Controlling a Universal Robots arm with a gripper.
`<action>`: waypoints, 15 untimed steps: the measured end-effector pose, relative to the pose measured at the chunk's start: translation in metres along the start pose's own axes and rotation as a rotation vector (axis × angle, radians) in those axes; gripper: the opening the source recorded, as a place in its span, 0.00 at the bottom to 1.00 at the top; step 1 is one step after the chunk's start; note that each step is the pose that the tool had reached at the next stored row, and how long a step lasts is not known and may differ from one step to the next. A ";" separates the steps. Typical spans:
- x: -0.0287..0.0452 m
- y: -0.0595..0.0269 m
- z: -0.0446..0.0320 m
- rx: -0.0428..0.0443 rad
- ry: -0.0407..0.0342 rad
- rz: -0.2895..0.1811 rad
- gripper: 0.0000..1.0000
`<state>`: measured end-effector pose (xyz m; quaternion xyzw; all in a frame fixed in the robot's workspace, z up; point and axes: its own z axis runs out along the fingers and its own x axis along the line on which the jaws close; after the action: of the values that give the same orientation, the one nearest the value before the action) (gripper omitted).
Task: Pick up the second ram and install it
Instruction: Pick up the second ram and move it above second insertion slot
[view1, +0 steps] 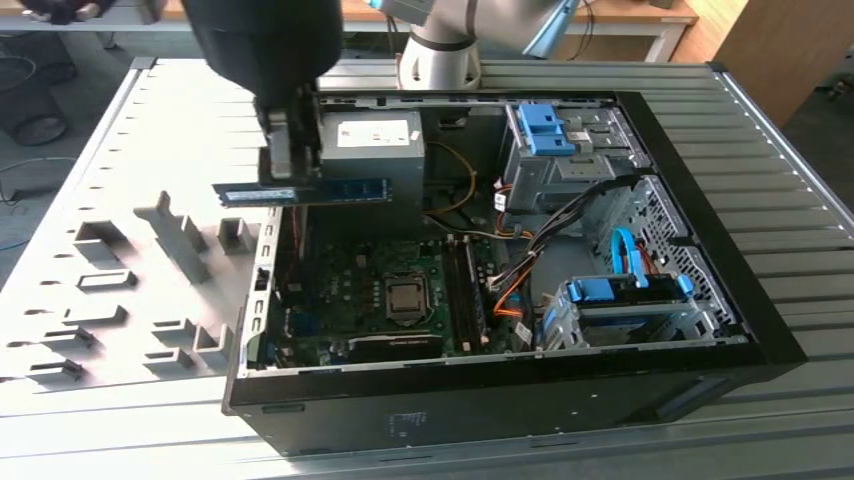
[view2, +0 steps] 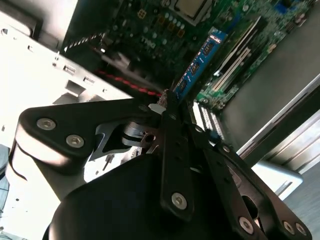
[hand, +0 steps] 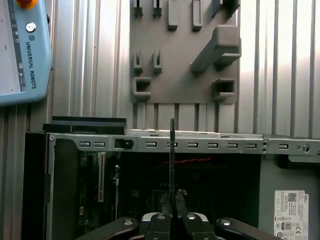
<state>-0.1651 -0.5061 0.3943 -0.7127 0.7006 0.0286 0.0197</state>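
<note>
Exterior view, left to right: the grey holder block (view1: 134, 300) sits outside the computer case (view1: 754, 320). Next, the gripper (view1: 296, 185) hangs over the case's left wall, jaws pinching the second ram (view1: 350, 188) around its middle, level and in the air. I'd call this the carry step. The memory slots (view1: 462, 292) lie further right and seem to run crosswise to the stick, so seating it calls for a turn and careful lining up.

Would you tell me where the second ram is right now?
The hand holds the second ram level above the computer case, toward the exterior view's left, beside the power supply.
</note>
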 end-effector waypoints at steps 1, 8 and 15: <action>0.0001 -0.0032 0.0000 -0.0005 0.0000 0.000 0.14; 0.0005 -0.0259 -0.0003 -0.0038 0.0000 0.000 0.14; 0.0011 -0.0478 0.0033 -0.0099 -0.0006 0.001 0.14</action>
<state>-0.1174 -0.5061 0.3904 -0.7125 0.7008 0.0323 0.0164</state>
